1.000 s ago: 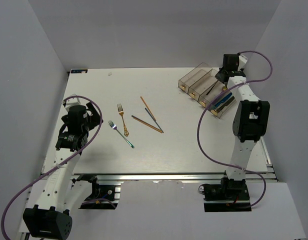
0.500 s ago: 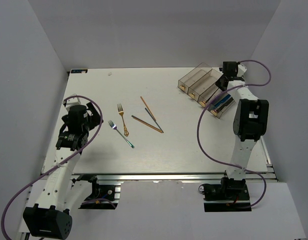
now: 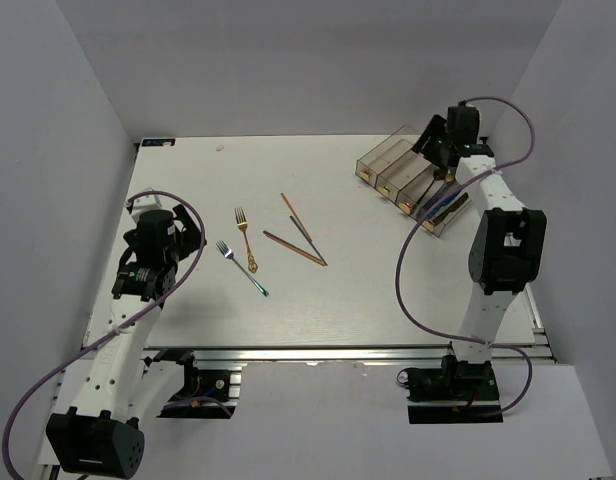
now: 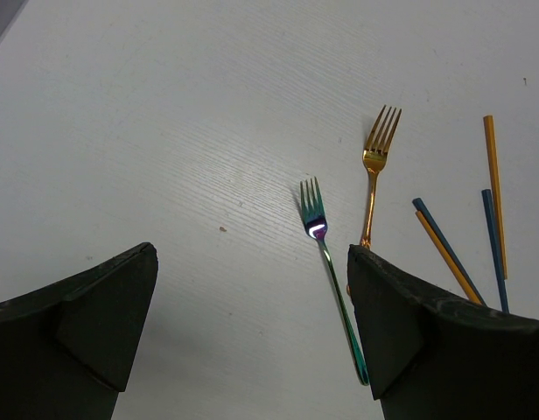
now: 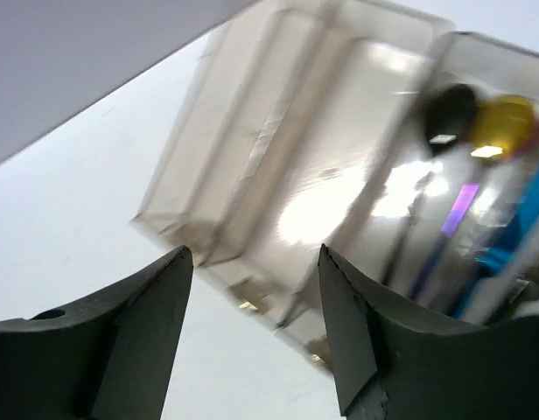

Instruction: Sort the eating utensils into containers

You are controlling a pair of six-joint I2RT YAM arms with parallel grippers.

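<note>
Top external: slim glossy gold fork (image 3: 246, 238) and silver-teal fork (image 3: 240, 267) lie flat left of centre, tines toward far edge, teal one slanted | thin gold and dark chopsticks (image 3: 296, 232) fan diagonally beside them | smoky clear containers (image 3: 403, 175) far right, angled | white grained tabletop (image 3: 318, 300), pale walls (image 3: 308, 60) | left gripper (image 4: 252, 254) jaws spread, empty | right gripper (image 5: 254, 254) jaws spread above containers

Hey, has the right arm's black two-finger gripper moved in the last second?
Yes. The right gripper has swung leftward in the top view and is now over the far end of the row of clear smoky plastic bins.
</note>
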